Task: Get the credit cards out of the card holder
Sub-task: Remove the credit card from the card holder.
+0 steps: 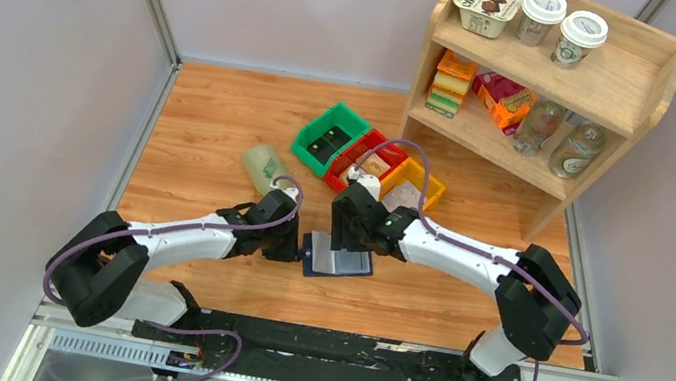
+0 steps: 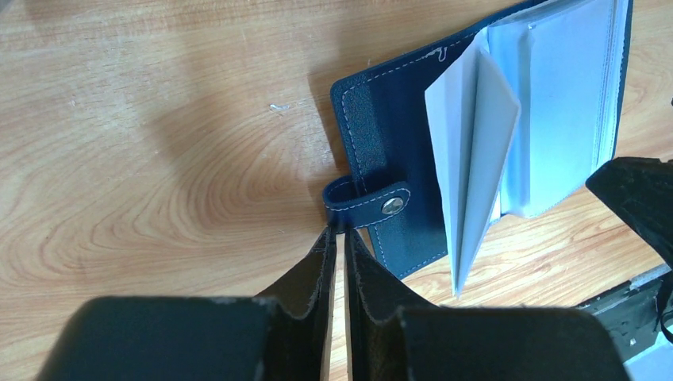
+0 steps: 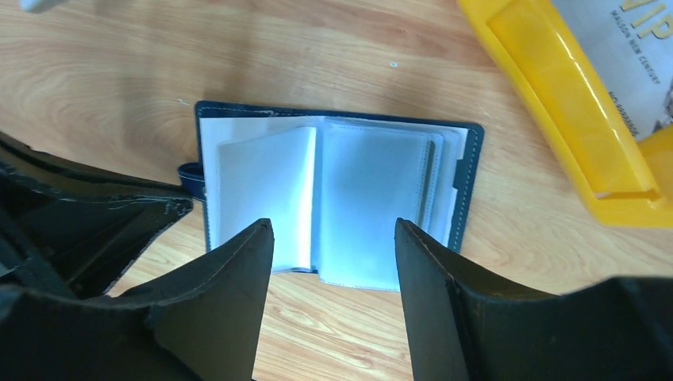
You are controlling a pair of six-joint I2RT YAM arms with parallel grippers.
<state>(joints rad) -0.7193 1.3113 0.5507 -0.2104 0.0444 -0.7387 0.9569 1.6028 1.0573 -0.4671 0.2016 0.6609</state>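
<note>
The navy card holder (image 1: 337, 258) lies open on the wooden table between my two grippers. Its pale grey-blue sleeves (image 3: 373, 206) are fanned out, and one leaf (image 2: 476, 159) stands up. The credit cards sit inside the sleeves; I cannot tell them apart from the sleeves. My left gripper (image 2: 340, 232) is shut, its tips pinching the edge of the snap tab (image 2: 367, 202) at the holder's left side. My right gripper (image 3: 333, 226) is open and empty, hovering over the holder, one finger on each side of the spine.
Green (image 1: 330, 137), red (image 1: 364, 159) and yellow (image 1: 413, 184) bins stand just behind the holder; the yellow bin (image 3: 555, 103) is close to my right gripper. A pale green cup (image 1: 264, 167) lies behind the left arm. A wooden shelf (image 1: 552, 81) stands at the back right.
</note>
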